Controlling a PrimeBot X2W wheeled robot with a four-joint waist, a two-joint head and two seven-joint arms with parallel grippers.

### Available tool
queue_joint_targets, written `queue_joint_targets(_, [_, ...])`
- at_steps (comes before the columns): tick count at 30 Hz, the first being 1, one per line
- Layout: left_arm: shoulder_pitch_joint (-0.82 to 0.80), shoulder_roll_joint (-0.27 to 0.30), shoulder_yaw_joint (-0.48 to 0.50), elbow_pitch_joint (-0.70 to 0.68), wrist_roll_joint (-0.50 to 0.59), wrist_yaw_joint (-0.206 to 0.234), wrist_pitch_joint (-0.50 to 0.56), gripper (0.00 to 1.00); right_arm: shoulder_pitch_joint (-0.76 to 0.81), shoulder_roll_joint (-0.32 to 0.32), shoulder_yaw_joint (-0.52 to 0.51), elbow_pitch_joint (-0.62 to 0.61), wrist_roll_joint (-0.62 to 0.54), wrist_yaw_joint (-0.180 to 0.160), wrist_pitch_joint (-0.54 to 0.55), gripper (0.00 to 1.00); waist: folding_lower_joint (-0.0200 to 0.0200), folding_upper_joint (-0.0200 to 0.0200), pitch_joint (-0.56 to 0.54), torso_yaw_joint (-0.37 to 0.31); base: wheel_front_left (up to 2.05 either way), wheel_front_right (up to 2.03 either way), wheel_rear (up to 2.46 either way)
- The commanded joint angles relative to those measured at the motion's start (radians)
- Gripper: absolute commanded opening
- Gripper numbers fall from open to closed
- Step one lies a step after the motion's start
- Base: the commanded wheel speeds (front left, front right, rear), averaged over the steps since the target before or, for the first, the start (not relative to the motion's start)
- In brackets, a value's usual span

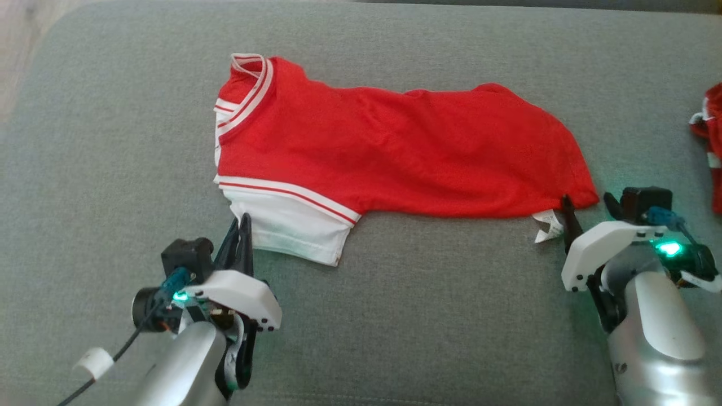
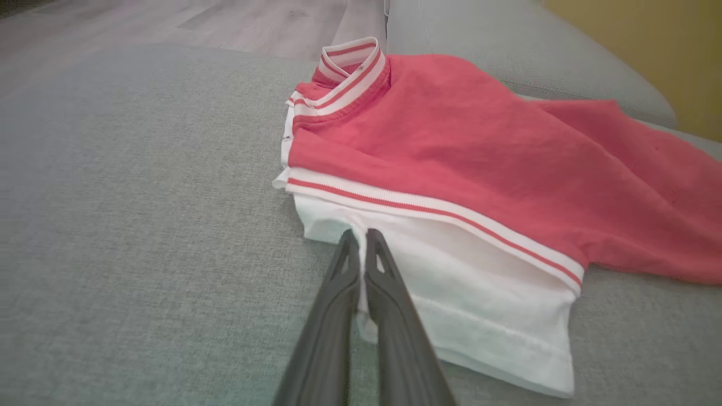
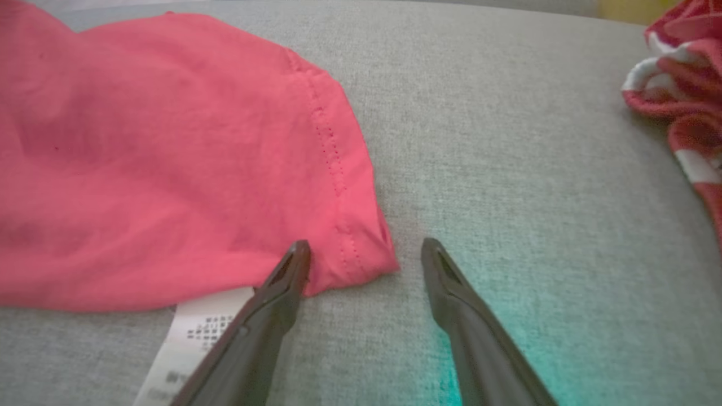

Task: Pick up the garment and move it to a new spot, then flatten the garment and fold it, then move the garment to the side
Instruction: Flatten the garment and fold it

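Garment (image 1: 395,141) sleeve pinched in left end effector (image 2: 358,234); right end effector (image 3: 365,245) open, label (image 3: 192,330) half-hidden.

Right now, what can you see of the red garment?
The red garment is a thin shirt lying fairly flat, lightly wrinkled, on the grey cushion. Its striped red-and-white collar is at the robot's left. A white sleeve with striped trim faces the robot, and the left gripper is shut on its edge. A care label sticks out at the hem corner, which the open right gripper straddles.

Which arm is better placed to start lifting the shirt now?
Left: the left pincer is shut on the white sleeve; the right pincer stands open astride the red hem corner, gripping nothing.
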Motion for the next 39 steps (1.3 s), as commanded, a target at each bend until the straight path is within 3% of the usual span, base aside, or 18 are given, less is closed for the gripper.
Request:
queue_joint_targets(1, [-0.004, 0.021, 0.027, -0.037, 0.015, 0.009, -0.014, 0.00, -0.030, -0.004, 0.020, -0.018, -0.009, 0.007, 0.006, 1.00, -0.0001, 0.0000, 0.002, 0.006, 0.00, 0.00, 0.00])
queue_joint_targets(4, [0.013, 0.031, 0.031, -0.076, 0.016, 0.018, -0.023, 0.00, -0.042, -0.004, 0.028, 0.034, -0.003, 0.007, 0.022, 1.00, -0.0001, 0.0000, 0.000, 0.011, 0.00, 0.00, 0.00])
queue_joint_targets(5, [0.018, 0.035, 0.032, -0.086, 0.016, 0.021, -0.025, 0.00, -0.046, -0.004, 0.037, 0.049, 0.006, 0.007, 0.023, 0.83, -0.0001, 0.0000, -0.002, 0.012, 0.00, 0.00, 0.00])
queue_joint_targets(6, [0.023, 0.039, 0.034, -0.097, 0.017, 0.024, -0.027, 0.00, -0.051, -0.004, 0.047, 0.062, 0.021, 0.007, 0.022, 0.44, -0.0001, 0.0000, -0.005, 0.012, 0.00, 0.00, 0.00])
queue_joint_targets(8, [0.032, 0.047, 0.037, -0.118, 0.017, 0.030, -0.030, 0.00, -0.060, -0.004, 0.066, 0.081, 0.043, 0.007, 0.020, 0.02, -0.0001, 0.0000, -0.014, 0.008, 0.00, 0.00, 0.00])
queue_joint_targets(16, [0.026, 0.071, 0.078, -0.234, -0.018, 0.015, -0.051, 0.00, -0.084, -0.004, 0.154, 0.066, 0.197, 0.007, -0.059, 0.00, -0.0001, 0.0000, -0.112, -0.022, 0.00, 0.00, 0.00])
queue_joint_targets(22, [-0.019, 0.125, 0.115, -0.367, -0.034, -0.004, -0.028, 0.00, -0.065, -0.004, 0.211, -0.057, 0.321, 0.007, -0.085, 0.00, -0.0001, 0.0000, -0.212, -0.047, 0.00, 0.00, 0.00])
queue_joint_targets(27, [-0.079, 0.193, 0.153, -0.537, -0.025, 0.004, 0.025, 0.00, -0.017, -0.017, 0.214, -0.282, 0.374, 0.007, -0.059, 0.00, -0.0001, 0.0000, -0.263, -0.068, 0.00, 0.00, 0.00])
queue_joint_targets(34, [-0.204, 0.302, 0.214, -0.765, 0.007, 0.017, 0.125, 0.00, 0.091, -0.034, 0.177, -0.722, 0.435, 0.007, 0.061, 0.00, -0.0001, 0.0000, -0.302, -0.103, 0.00, 0.00, 0.00])
queue_joint_targets(38, [-0.291, 0.344, 0.233, -0.839, 0.012, 0.014, 0.191, 0.00, 0.138, -0.033, 0.132, -0.958, 0.431, 0.007, 0.146, 0.00, -0.0001, 0.0000, -0.304, -0.123, 0.00, 0.00, 0.00])
queue_joint_targets(39, [-0.291, 0.344, 0.233, -0.839, 0.012, 0.014, 0.191, 0.00, 0.138, -0.033, 0.132, -0.958, 0.431, 0.007, 0.146, 0.00, -0.0001, 0.0000, -0.304, -0.123, 0.00, 0.00, 0.00])
